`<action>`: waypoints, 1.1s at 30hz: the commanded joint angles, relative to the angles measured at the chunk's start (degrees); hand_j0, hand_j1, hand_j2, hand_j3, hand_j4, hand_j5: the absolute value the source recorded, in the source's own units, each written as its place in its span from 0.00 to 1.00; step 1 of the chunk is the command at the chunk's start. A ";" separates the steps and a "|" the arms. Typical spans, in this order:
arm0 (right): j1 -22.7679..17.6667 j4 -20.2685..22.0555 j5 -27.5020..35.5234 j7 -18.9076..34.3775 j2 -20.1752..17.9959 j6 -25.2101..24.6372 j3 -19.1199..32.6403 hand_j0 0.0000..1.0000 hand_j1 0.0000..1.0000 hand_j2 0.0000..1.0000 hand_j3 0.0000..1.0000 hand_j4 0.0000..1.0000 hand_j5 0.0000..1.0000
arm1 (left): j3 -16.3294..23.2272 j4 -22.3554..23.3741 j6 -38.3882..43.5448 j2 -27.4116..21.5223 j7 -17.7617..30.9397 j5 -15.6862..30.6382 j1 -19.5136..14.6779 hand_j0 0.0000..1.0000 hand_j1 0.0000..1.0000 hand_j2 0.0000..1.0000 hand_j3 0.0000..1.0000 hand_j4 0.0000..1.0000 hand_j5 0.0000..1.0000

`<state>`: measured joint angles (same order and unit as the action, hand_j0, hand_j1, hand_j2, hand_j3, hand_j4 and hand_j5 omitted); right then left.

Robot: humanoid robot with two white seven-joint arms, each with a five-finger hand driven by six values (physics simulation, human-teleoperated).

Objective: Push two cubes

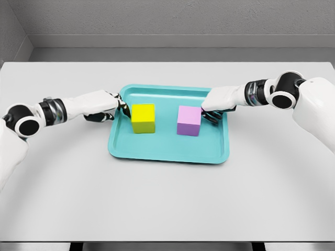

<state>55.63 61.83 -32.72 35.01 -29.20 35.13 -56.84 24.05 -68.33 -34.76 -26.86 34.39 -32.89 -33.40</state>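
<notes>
A yellow cube (143, 118) and a purple cube (189, 120) stand side by side inside a teal tray (167, 149), a small gap between them. My left hand (116, 107) reaches over the tray's left rim, its fingertips at the yellow cube's left face. Over the right rim comes my right hand (212, 110), fingers curled down beside the purple cube's right face. Neither hand grasps a cube.
The tray lies in the middle of a white table (167, 209). A grey wall rises behind the table's far edge.
</notes>
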 commanded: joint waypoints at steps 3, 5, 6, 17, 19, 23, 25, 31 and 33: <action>0.00 -0.48 0.12 -0.01 -0.24 -0.13 0.15 0.10 0.10 0.10 0.10 0.10 0.10 | 0.21 -0.75 -0.24 0.31 0.61 3.18 0.09 0.58 0.58 0.58 0.58 0.58 0.58; 0.00 -0.57 -0.06 -0.01 -0.33 -0.13 0.33 0.10 0.10 0.10 0.10 0.10 0.10 | -0.14 -0.66 -0.24 -0.56 0.61 3.62 0.09 0.58 0.58 0.58 0.58 0.58 0.58; 0.09 -0.57 -0.32 -0.01 -0.50 -0.13 0.42 0.10 0.10 0.10 0.10 0.10 0.10 | -0.32 -0.66 -0.24 -0.74 0.61 3.89 0.09 0.58 0.58 0.58 0.58 0.58 0.58; 4.31 1.54 -0.15 -0.01 -5.51 -0.13 -1.16 0.11 0.11 0.11 0.11 0.11 0.11 | -0.41 -1.45 -0.24 -2.50 0.61 7.23 -0.26 0.55 0.55 0.55 0.55 0.55 0.55; 4.31 3.65 -0.15 -0.01 -7.09 -0.13 -2.83 0.11 0.11 0.11 0.11 0.11 0.11 | -0.41 -0.13 -0.24 -1.79 0.61 7.05 -0.53 0.52 0.52 0.52 0.52 0.52 0.52; 4.13 7.43 -0.06 -0.01 -8.33 -0.13 -7.14 0.11 0.11 0.11 0.11 0.11 0.11 | -0.41 1.97 -0.24 -1.44 0.61 6.88 -1.41 0.52 0.52 0.52 0.52 0.52 0.52; 4.22 7.69 -0.15 -0.01 -8.24 -0.13 -8.90 0.11 0.11 0.11 0.11 0.11 0.11 | -0.32 2.77 -0.24 -1.18 0.61 6.88 -1.76 0.52 0.52 0.52 0.52 0.52 0.52; 3.87 9.36 -0.06 -0.01 -7.62 -0.13 -10.04 0.11 0.11 0.11 0.11 0.11 0.11 | 0.03 3.12 -0.24 0.75 0.61 6.79 -2.46 0.52 0.52 0.52 0.52 0.52 0.52; 3.87 9.80 -0.06 -0.01 -7.45 -0.13 -10.04 0.11 0.11 0.11 0.11 0.11 0.11 | 0.12 3.12 -0.24 1.10 0.61 6.79 -2.46 0.52 0.52 0.52 0.52 0.52 0.52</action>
<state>59.50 71.09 -32.95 35.01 -36.83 35.12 -66.56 24.08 -65.29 -35.15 -26.23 35.02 -26.50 -35.86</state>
